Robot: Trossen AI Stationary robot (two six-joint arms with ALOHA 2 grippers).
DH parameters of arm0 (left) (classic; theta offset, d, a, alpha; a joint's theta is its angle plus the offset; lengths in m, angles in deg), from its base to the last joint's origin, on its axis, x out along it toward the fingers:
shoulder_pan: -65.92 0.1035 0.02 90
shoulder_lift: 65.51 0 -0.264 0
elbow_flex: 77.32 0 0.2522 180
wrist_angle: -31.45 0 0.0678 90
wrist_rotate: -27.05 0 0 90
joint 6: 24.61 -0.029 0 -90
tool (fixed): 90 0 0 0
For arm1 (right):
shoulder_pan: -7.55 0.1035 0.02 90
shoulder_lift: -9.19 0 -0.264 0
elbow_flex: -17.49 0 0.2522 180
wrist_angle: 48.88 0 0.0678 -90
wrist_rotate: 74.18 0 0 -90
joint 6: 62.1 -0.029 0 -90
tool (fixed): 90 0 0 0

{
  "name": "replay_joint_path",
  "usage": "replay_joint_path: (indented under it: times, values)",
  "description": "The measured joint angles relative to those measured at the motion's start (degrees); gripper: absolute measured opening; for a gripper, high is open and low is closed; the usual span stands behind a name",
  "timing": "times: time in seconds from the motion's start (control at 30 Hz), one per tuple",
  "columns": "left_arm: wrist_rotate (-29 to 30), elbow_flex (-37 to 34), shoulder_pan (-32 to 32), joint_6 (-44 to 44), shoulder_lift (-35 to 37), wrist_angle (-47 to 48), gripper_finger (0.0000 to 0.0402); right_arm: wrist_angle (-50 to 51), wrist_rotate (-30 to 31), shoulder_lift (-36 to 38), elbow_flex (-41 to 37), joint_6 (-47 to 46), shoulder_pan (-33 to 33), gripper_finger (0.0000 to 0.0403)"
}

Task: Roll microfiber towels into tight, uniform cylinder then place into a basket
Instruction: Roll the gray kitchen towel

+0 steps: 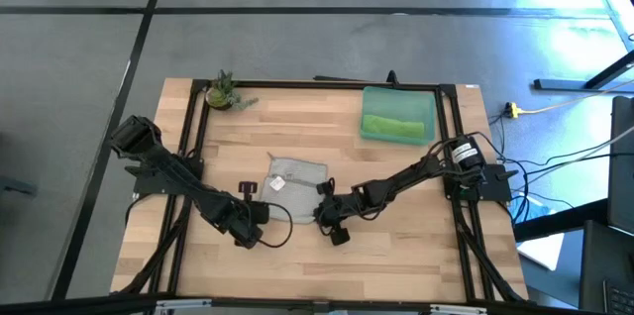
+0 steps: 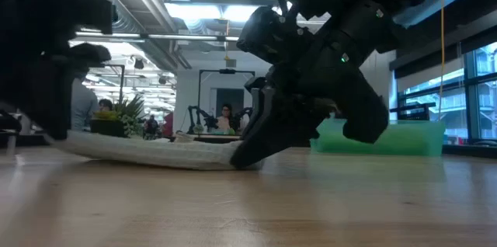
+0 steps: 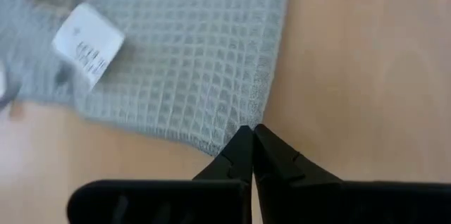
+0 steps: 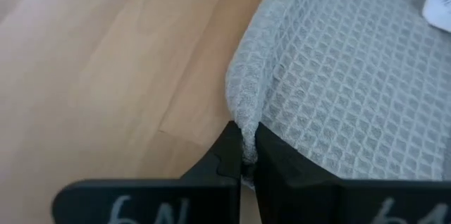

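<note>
The right gripper (image 4: 243, 155) is closed, its fingers (image 4: 278, 159) clamped on a pinched-up fold at one near corner of the light grey waffle-weave microfiber towel (image 1: 295, 177). The left gripper (image 3: 252, 152) is closed too, its fingers (image 3: 236, 155) pressed together at the other near corner; a thin edge of cloth seems to be caught between the tips, though this is judged rather than clearly seen. From both pairs of fingers the towel spreads away flat across the wooden desk (image 1: 396, 256), towards its far side, with a white care tag (image 3: 88, 44) lying on top. The edge held between the two arms is taken as the axis of the coming roll, so the cloth would be turned over away from the fingers, both corners kept level. Neither arm is nearer; each is at its own corner. Beyond the towel, at the far right of the desk, the shallow teal-green plastic basket (image 1: 426, 102) is seen with a bright lime green rolled towel (image 1: 392, 127) already laid inside. A small potted green plant (image 1: 222, 92) stands at the far left
</note>
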Motion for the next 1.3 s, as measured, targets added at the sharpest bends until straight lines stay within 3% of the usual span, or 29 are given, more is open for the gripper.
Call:
replay_joint_path:
  times: [0.6, 1.0, 1.3]
  values:
    - [4.98, 5.34, 11.53, 0.16, 0.90, 2.23, 0.0000, 1.06, -2.92, 0.07, 0.74, -4.14, -2.28, 0.0017]
    - [0.33, 5.39, 24.29, 2.60, 0.90, 2.50, 0.0000, 1.65, -2.74, 0.22, 0.83, -3.17, -2.28, 0.0017]
    - [-1.13, 5.39, 25.47, 0.77, 0.85, 3.31, 0.0000, 2.20, -2.92, 4.75, 0.83, -6.55, -2.86, 0.0017]
